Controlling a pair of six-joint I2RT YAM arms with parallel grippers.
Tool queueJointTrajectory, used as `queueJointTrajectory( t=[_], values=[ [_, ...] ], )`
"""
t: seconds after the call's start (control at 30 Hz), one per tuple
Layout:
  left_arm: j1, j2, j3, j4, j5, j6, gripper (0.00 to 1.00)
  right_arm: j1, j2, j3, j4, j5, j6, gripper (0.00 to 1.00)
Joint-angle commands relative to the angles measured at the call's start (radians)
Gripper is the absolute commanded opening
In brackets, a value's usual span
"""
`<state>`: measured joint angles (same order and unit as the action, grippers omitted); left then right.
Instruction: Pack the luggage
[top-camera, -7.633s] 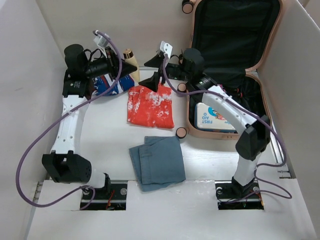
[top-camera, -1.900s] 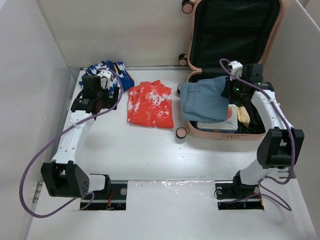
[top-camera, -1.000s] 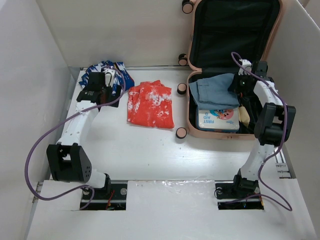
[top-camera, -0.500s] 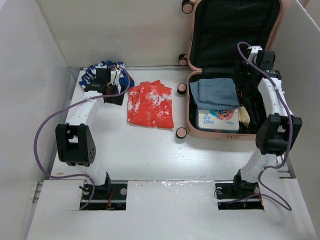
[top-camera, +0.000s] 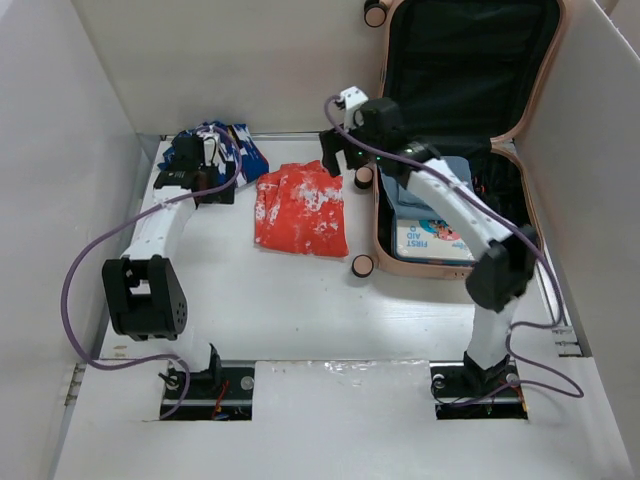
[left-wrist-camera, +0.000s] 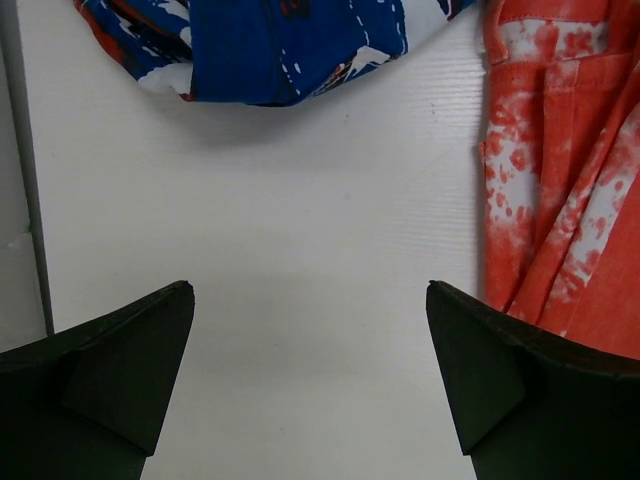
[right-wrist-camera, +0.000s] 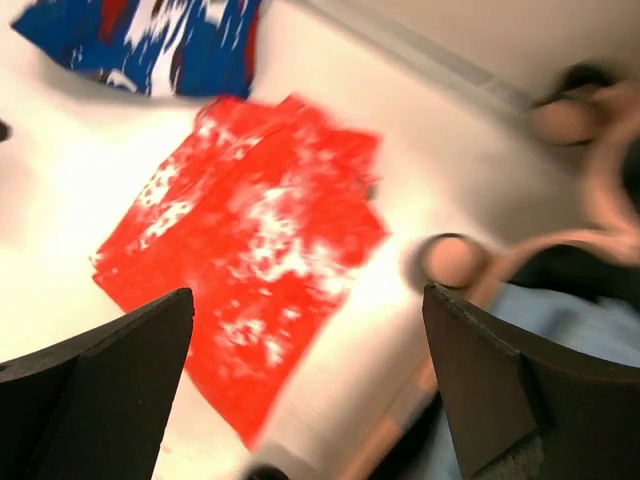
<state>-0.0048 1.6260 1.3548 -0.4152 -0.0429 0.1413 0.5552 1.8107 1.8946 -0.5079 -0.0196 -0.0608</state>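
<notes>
White table (top-camera: 300, 300), luggage (top-camera: 420, 268) right of right end effector (top-camera: 338, 165)

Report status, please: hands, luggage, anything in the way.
Both hands open, empty: left hand over table, right hand near red garment. Luggage open, first-aid box inside. No obstacle seen.

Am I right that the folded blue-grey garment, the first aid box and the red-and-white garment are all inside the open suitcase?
Not quite: the red-and-white garment lies on the table, left of the suitcase, as the top view shows. The folded blue-grey garment and the first aid box are inside the open suitcase.
</notes>
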Motion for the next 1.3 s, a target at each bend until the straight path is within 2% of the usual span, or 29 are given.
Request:
queueJointTrajectory(
  t=[0.0, 0.07, 0.27, 0.47, 0.57, 0.73, 0.87, 1.0, 1.1, 1.13, 1.17, 1.23, 1.27],
  values=[
    [0.005, -0.115, -0.039, 0.018, -0.029, -0.017, 1.0, -0.003, 0.165, 0.07, -0.01, -0.069, 0.128, 1.0],
    [0.029, -0.181, -0.081, 0.042, -0.029, -0.006, 1.0, 0.008, 0.229, 0.084, 0.015, -0.069, 0.174, 1.0],
    [0.086, -0.291, -0.158, 0.062, -0.029, 0.015, 1.0, 0.051, 0.341, 0.084, 0.028, 0.062, 0.271, 1.0],
    [0.086, -0.339, -0.18, 0.062, -0.025, 0.024, 1.0, 0.06, 0.378, -0.032, 0.049, 0.112, 0.46, 1.0],
    [0.097, -0.363, -0.189, 0.062, -0.011, 0.024, 1.0, 0.06, 0.404, -0.077, 0.094, 0.049, 0.513, 1.0],
    [0.097, -0.373, -0.2, 0.062, 0.023, 0.024, 1.0, 0.06, 0.47, -0.08, 0.054, 0.027, 0.567, 1.0],
    [0.097, -0.384, -0.2, 0.053, 0.035, 0.024, 1.0, 0.06, 0.521, -0.115, 0.216, -0.095, 0.567, 1.0],
    [0.097, -0.393, -0.2, 0.053, 0.025, 0.024, 1.0, 0.08, 0.576, -0.015, 0.173, -0.112, 0.529, 1.0],
    [0.097, -0.393, -0.2, 0.062, 0.011, 0.024, 1.0, 0.08, 0.596, -0.015, 0.216, -0.198, 0.538, 0.89],
    [0.097, -0.393, -0.2, 0.062, 0.002, 0.024, 1.0, 0.071, 0.596, -0.035, 0.241, -0.265, 0.547, 0.82],
    [0.097, -0.393, -0.2, 0.062, 0.001, 0.024, 1.0, 0.071, 0.596, -0.052, 0.267, -0.29, 0.547, 0.59],
    [0.097, -0.393, -0.2, 0.062, 0.001, 0.033, 1.0, 0.071, 0.585, -0.104, 0.312, -0.302, 0.556, 0.34],
    [0.097, -0.402, -0.2, 0.062, 0.001, 0.034, 1.0, 0.071, 0.572, -0.118, 0.327, -0.302, 0.546, 0.07]
  ],
)
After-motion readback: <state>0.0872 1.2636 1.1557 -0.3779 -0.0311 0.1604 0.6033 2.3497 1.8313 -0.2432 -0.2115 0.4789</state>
